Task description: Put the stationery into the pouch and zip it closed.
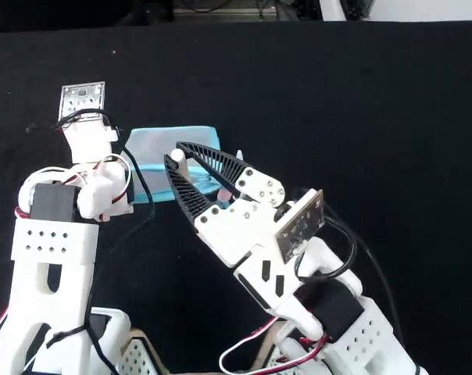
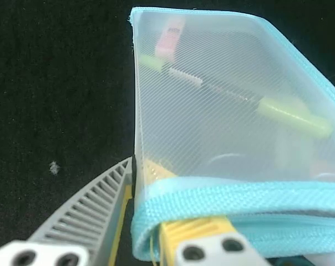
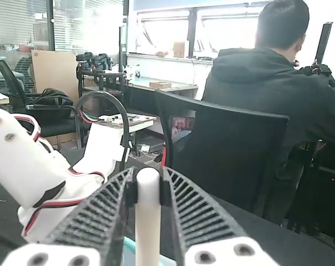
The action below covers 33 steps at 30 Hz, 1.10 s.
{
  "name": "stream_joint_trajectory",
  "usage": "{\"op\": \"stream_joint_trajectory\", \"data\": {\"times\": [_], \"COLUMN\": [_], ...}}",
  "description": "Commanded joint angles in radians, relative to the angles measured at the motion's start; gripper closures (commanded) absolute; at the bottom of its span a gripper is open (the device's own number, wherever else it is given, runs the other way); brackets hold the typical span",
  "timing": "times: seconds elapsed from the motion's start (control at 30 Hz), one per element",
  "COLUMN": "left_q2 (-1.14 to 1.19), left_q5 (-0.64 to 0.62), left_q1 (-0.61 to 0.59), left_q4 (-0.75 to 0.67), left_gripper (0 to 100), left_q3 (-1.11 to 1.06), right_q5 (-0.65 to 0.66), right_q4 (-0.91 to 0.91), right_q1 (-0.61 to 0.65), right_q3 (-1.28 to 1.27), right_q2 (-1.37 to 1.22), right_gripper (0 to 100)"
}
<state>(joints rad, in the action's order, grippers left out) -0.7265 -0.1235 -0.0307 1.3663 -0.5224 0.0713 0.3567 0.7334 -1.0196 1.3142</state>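
Green pens (image 2: pixel 292 113) already lie inside the translucent light-blue mesh pouch (image 2: pixel 223 155) on the black surface (image 1: pixel 377 101), left jaws pinching its hem; right jaws clamp a white cylindrical stick (image 3: pixel 148 210) above it; insertion and zipping apparently remain.

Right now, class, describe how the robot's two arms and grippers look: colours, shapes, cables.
The left arm and right arm are white plastic shells around black motor blocks, with hole-dotted brackets and red, white and black wires. The right gripper has black ribbed, tapering fingers; the left gripper has one grey ribbed finger and one yellow.
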Motion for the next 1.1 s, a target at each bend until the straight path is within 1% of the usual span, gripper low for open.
{"op": "stream_joint_trajectory", "data": {"times": [0.0, 0.13, 0.3, 0.6, 0.93, 1.07], "left_q2": [0.006, 0.006, 0.006, 0.006, 0.006, 0.006], "left_q5": [-0.002, -0.002, -0.002, -0.002, -0.002, -0.002], "left_q1": [-0.005, -0.01, -0.004, -0.004, -0.004, -0.007], "left_q4": [-0.006, -0.006, -0.006, -0.006, -0.008, -0.008], "left_gripper": [97, 97, 97, 97, 97, 97], "left_q3": [-0.012, -0.012, -0.012, -0.012, -0.012, -0.012], "right_q5": [-0.005, -0.009, -0.009, -0.003, -0.003, -0.003], "right_q4": [-0.028, -0.021, -0.049, -0.425, -0.439, -0.445], "right_q1": [0.0, -0.026, -0.032, -0.031, -0.014, -0.02], "right_q3": [0.038, 0.039, -0.035, -0.185, -0.203, -0.231], "right_q2": [0.018, 0.104, 0.2, 0.202, 0.2, 0.151], "right_gripper": [98.7, 98.7, 98.7, 98.7, 98.7, 98.7]}}
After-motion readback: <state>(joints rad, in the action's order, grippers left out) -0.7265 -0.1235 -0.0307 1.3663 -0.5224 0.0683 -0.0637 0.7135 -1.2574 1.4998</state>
